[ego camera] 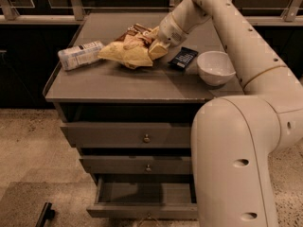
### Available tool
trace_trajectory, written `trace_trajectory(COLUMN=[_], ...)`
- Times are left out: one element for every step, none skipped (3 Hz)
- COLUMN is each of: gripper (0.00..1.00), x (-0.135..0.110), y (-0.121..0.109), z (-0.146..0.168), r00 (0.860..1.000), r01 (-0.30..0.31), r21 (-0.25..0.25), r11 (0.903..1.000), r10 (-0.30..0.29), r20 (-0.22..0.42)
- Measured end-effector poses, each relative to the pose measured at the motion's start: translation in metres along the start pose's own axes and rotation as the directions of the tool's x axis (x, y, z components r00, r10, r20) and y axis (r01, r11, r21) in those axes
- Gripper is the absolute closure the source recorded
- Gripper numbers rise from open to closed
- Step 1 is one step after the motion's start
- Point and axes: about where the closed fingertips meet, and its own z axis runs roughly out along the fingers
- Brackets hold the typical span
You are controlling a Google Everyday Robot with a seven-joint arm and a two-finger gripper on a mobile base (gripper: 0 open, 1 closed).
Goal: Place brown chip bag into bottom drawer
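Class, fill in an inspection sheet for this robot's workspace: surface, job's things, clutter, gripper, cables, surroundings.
Surface: grey cabinet top, carrying four items.
Job's things: yellow-and-brown chip bag lies crumpled on the cabinet top; bottom drawer pulled open, nothing seen in its visible part.
Clutter: plastic bottle on its side, picture-left of the bag; dark flat packet and white bowl picture-right.
Gripper: gripper down at the bag's picture-right end.
Cables: nothing seen.
Surroundings: two upper drawers closed; speckled floor; dark object on it.
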Motion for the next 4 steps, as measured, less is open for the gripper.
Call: trace_trajectory(gripper=[1.00,1.00,1.00,1.00], x=[-0.013,-0.060,-0.089,-0.109], y=[0.038,0.055,0.092,0.145], z=[-0.054,-0.104,-0.153,-0.206], r00=[0.991,0.978,0.968,0.976], r01=[-0.092,-0.145,-0.202,-0.206], r21=[-0.031,0.045,0.091,0.155], r11=[0.9952,0.9884,0.9752,0.9662], r10=[0.089,0.150,0.213,0.215], r20=[-0.102,-0.147,-0.132,-0.039])
